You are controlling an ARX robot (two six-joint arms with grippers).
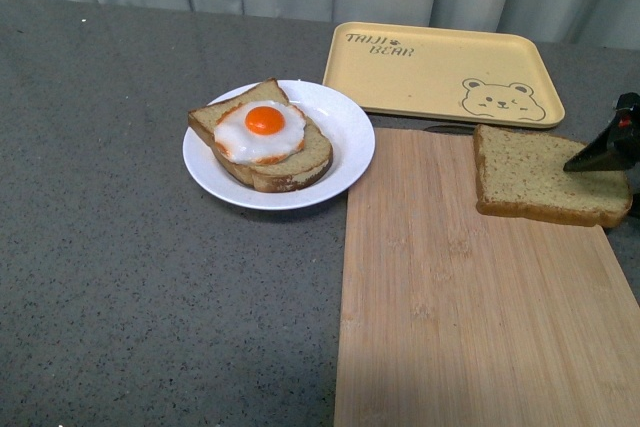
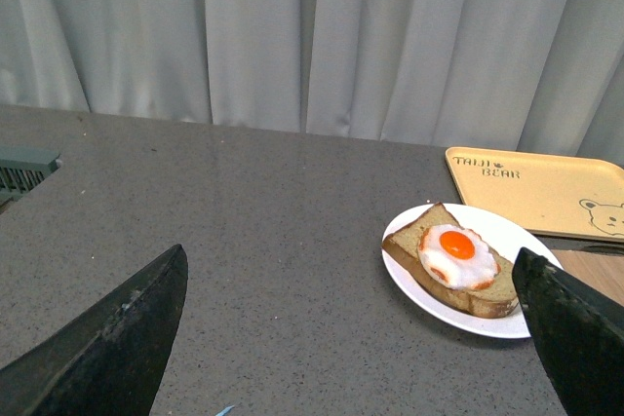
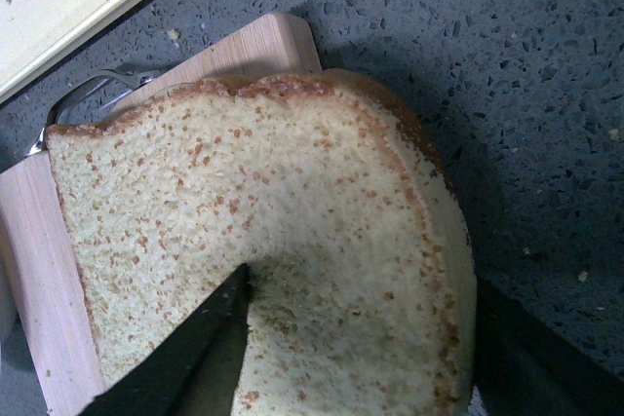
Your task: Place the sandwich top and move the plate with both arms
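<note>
While in claw (image 1: 598,154), sandwich top (image 1: 540,179) crosswise.

We see the sandwich top (image 1: 540,175), a plain brown slice with a darker crust, at about three o'clock from the plate (image 1: 350,135). It is pinched at its right end by the right gripper (image 1: 578,162), one black finger above and one beneath. The plate is small, round, white and shallow; it lies flat at ten o'clock of our front view, while the left gripper (image 2: 349,258) hangs with its fingers spread wide.
</note>
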